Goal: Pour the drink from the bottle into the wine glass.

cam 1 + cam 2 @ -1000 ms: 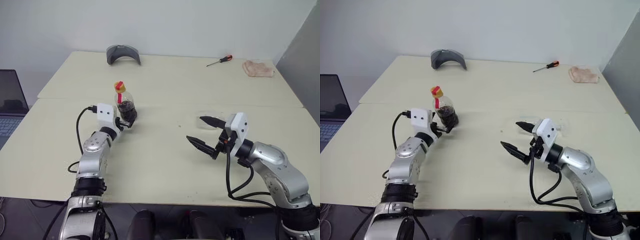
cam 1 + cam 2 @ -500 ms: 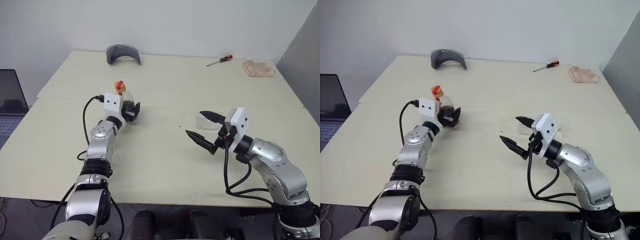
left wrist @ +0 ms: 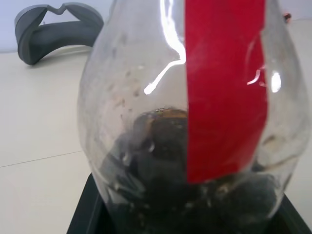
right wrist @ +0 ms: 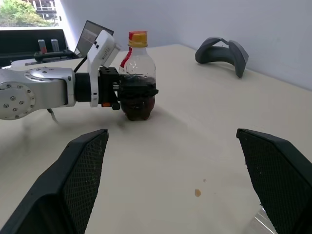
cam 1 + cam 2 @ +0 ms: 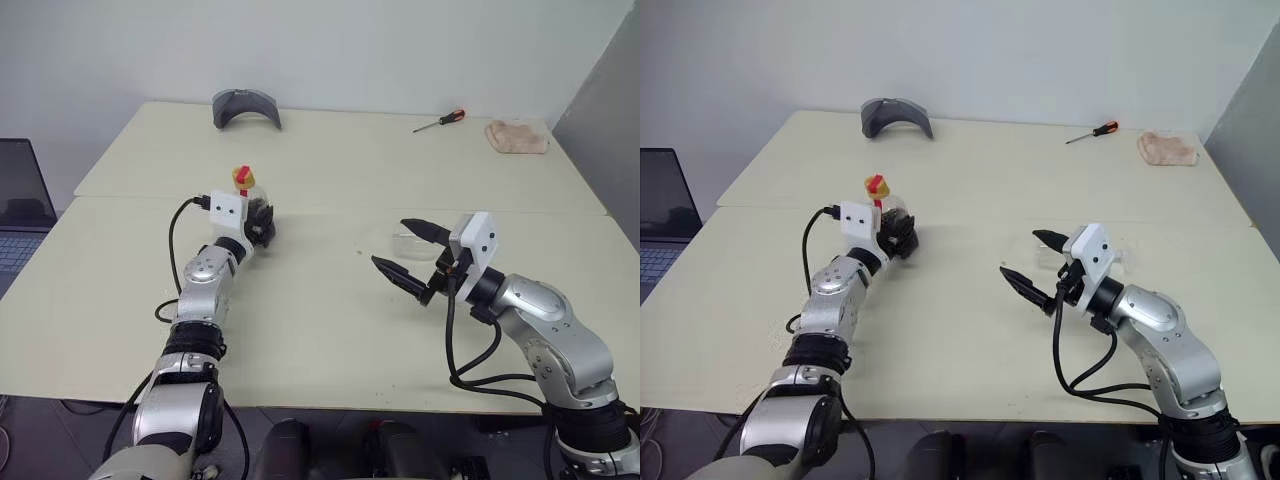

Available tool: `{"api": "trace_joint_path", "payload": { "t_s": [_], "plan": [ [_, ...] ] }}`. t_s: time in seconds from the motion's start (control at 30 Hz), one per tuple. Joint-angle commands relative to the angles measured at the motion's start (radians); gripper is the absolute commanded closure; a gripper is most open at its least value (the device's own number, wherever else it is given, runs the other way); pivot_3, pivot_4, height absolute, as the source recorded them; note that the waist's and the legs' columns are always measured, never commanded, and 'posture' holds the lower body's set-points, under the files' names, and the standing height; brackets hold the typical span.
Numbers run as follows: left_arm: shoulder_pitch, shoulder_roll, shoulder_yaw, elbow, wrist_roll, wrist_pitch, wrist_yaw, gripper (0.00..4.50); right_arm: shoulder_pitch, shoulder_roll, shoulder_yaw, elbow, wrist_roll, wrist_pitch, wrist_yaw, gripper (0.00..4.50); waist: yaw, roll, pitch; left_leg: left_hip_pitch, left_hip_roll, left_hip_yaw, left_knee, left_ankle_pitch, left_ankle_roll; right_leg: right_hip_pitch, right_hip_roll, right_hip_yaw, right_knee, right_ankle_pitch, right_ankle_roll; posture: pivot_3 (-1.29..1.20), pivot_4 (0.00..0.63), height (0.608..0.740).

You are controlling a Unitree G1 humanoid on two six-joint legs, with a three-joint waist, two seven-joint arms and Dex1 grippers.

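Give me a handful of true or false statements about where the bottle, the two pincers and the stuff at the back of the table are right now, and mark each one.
1. The left pincer is closed around the bottle's lower body. True.
2. The bottle's cap is blue. False: the cap is yellow.
3. The right pincer is shut on the wine glass. False: its fingers are spread wide with nothing between them; the glass lies on the table just beyond them.
4. A screwdriver lies near the far edge of the table. True.
5. The bottle lies on its side. False: it stands upright.
6. A grey curved object sits at the back of the table. True.
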Motion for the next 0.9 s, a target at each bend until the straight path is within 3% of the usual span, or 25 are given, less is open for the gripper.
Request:
{"api": "trace_joint_path", "payload": {
  "t_s": [0.03, 0.4, 0.67, 0.9],
  "plan": [
    [0.014, -0.010, -0.038, -0.176, -0.042, 0.053, -0.070, 2.88, 0.020, -0.023, -0.051, -0.083, 0.024, 0.023, -0.014, 0.00, 0.001, 0.000, 0.000, 0.000, 0.000, 0.000, 0.000, 0.000, 0.000, 0.000, 0.000, 0.000, 0.000, 0.000, 0.000, 0.00, 0.150, 0.740],
    [0.031, -0.034, -0.323, -0.497, -0.143, 0.303, -0.450, 3.30, 0.154, -0.101, -0.202, -0.310, 0.247, 0.242, -0.078, 0.00, -0.001, 0.000, 0.000, -0.002, -0.001, -0.002, 0.001, 0.000, 0.000, 0.000, -0.001, -0.001, 0.000, 0.000, 0.000, 0.00, 0.150, 0.740],
    [0.012, -0.037, -0.478, -0.465, -0.110, 0.262, -0.643, 3.48, 0.104, -0.148, -0.283, -0.398, 0.398, 0.330, -0.184, 0.00, -0.003, 0.001, 0.001, -0.001, -0.001, -0.002, 0.001, 0.000, 0.000, 0.000, 0.001, 0.000, 0.000, 0.000, 0.001, 0.00, 0.150, 0.740],
    [-0.007, -0.064, -0.487, -0.427, -0.092, 0.230, -0.671, 3.59, -0.001, -0.173, -0.256, -0.366, 0.485, 0.398, -0.252, 0.00, 0.000, 0.001, 0.001, -0.003, -0.001, -0.002, 0.001, 0.000, 0.001, -0.001, 0.001, 0.000, -0.002, -0.001, 0.002, 0.00, 0.150, 0.740]
  ]
}}
